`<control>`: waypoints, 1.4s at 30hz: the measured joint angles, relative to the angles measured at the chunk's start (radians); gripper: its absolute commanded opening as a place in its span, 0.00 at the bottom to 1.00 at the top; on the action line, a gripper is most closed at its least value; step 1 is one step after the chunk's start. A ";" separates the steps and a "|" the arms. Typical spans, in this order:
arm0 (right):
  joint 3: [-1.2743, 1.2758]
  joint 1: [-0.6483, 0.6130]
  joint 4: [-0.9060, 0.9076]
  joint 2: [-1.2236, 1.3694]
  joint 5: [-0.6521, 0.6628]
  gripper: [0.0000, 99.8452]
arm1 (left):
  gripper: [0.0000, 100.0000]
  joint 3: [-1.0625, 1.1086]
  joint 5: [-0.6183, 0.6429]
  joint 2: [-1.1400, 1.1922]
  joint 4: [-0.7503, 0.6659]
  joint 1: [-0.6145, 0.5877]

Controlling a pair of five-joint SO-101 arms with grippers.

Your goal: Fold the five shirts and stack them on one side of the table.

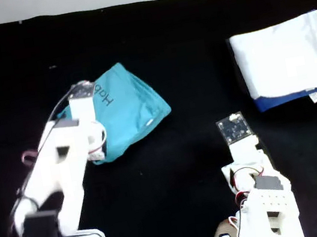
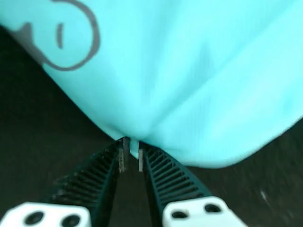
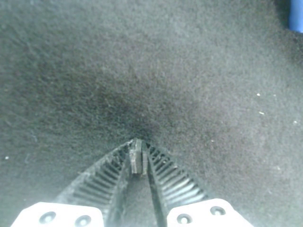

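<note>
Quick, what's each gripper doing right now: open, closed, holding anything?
Left gripper: closed on the edge of the teal shirt.
Right gripper: closed, holding nothing, over the black table.

The black table (image 1: 185, 59) bears a teal shirt (image 1: 132, 107) and a folded stack (image 1: 289, 60).

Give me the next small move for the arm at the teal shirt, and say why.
Probably raise the pinched edge slightly and start drawing the teal shirt toward the stack. The left gripper is shut on its edge, the shirt already looks folded, and the white shirt tops that stack across the table.
</note>
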 measured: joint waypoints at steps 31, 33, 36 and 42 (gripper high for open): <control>-0.970 -0.292 0.508 0.377 -0.184 0.01 | 0.07 0.371 -0.110 -0.356 -0.046 -0.465; -1.135 -0.344 0.534 0.534 -0.215 0.01 | 0.06 0.305 -0.110 -0.267 -0.035 -0.471; -1.375 -0.411 0.554 0.775 -0.245 0.01 | 0.06 0.236 -0.110 -0.172 0.005 -0.476; -1.775 -0.505 0.566 1.198 -0.258 0.01 | 0.06 0.219 -0.110 -0.144 0.012 -0.479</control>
